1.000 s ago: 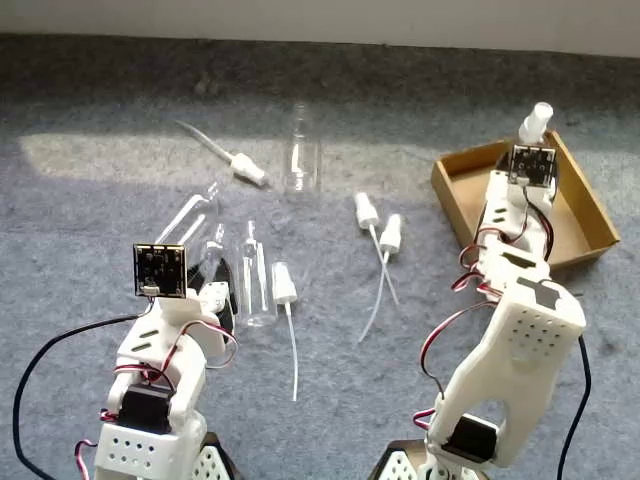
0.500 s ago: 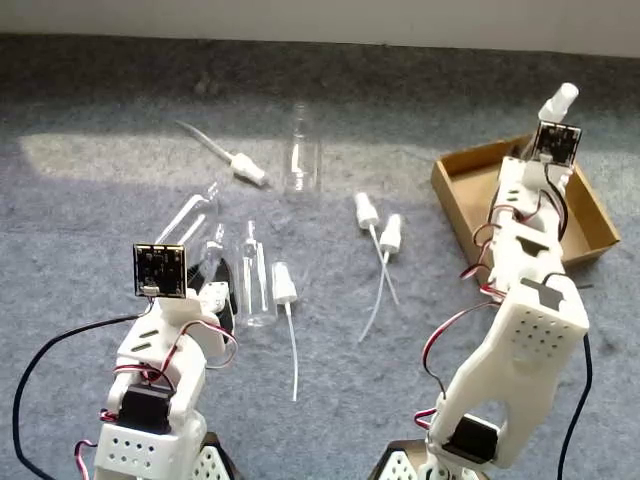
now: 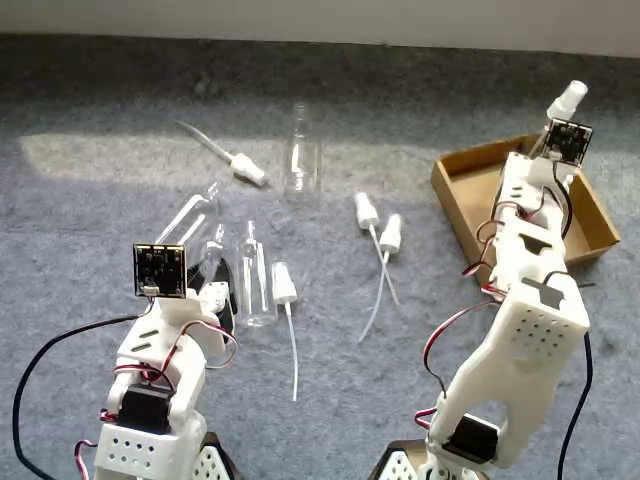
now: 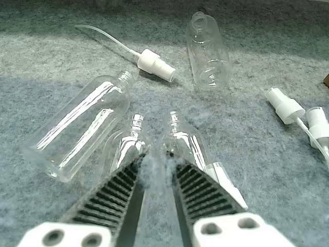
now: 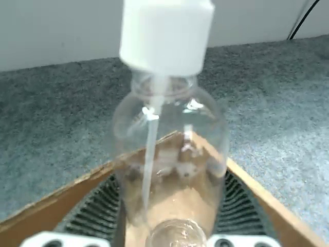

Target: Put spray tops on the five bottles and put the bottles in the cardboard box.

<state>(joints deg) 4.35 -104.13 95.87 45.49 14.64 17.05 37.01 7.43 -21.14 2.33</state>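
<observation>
My right gripper (image 3: pixel 552 130) (image 5: pixel 169 206) is shut on a clear bottle (image 5: pixel 169 149) with a white spray top (image 3: pixel 567 100) (image 5: pixel 167 33), held above the far side of the cardboard box (image 3: pixel 470 185) (image 5: pixel 61 198). My left gripper (image 3: pixel 215 298) (image 4: pixel 155 160) hovers low over the carpet, its fingers nearly together with nothing between them. Just ahead of it lie two small clear bottles (image 4: pixel 123 146) (image 4: pixel 185 141), with a large bottle (image 3: pixel 195 220) (image 4: pixel 77 128) beside them. Another bottle (image 3: pixel 300 155) (image 4: pixel 208 51) lies farther back. Loose spray tops (image 3: pixel 245 167) (image 3: pixel 366 210) (image 3: pixel 390 233) (image 3: pixel 284 285) lie scattered on the carpet.
Grey carpet (image 3: pixel 450 330) covers the table. The spray tops' thin dip tubes (image 3: pixel 375 295) trail across the middle. A pale wall (image 3: pixel 320 15) bounds the far edge. Open carpet lies between the two arm bases.
The right gripper has carried the capped bottle away, from over the box's middle toward its far right side. The left arm has not moved.
</observation>
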